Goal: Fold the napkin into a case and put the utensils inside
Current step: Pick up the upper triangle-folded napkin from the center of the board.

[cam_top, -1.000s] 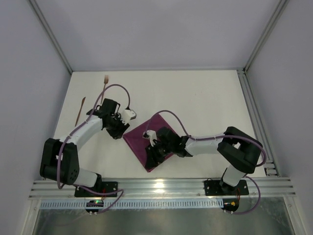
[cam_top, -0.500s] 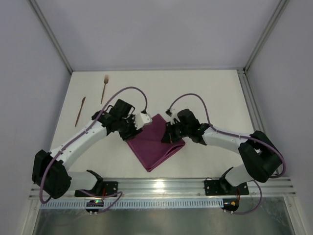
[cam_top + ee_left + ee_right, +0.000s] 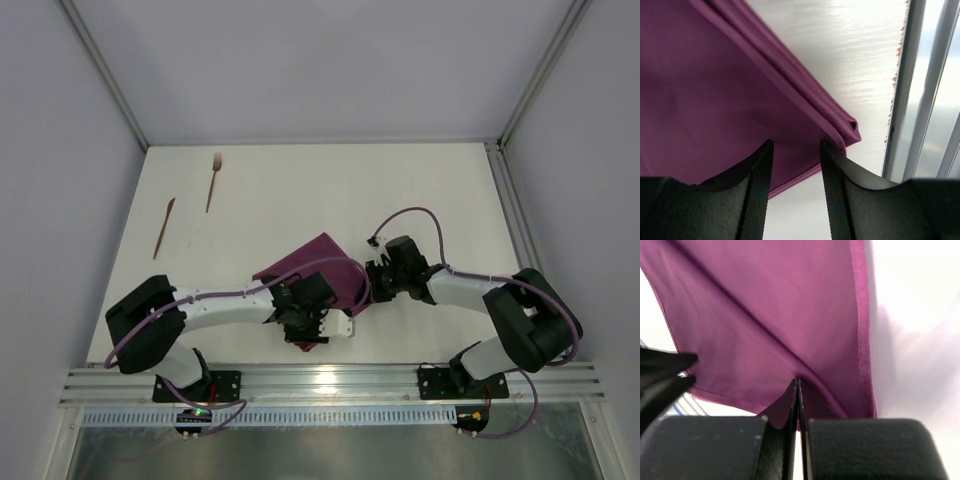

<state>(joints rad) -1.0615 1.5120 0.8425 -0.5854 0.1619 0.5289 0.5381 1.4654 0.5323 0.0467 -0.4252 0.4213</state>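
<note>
The napkin [image 3: 322, 252] lay folded on the near middle of the tabletop [image 3: 430, 190]. The right end effector [image 3: 798, 384] was clamped onto its right edge, while the left end effector [image 3: 796, 150] hung, jaws apart, over its near corner.

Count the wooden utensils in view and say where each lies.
2. The fork lies at the table's far left; the knife-like stick lies left of it, closer to the near edge. The napkin could hide others.

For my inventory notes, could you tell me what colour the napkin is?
The napkin is plum purple; left wrist view.
</note>
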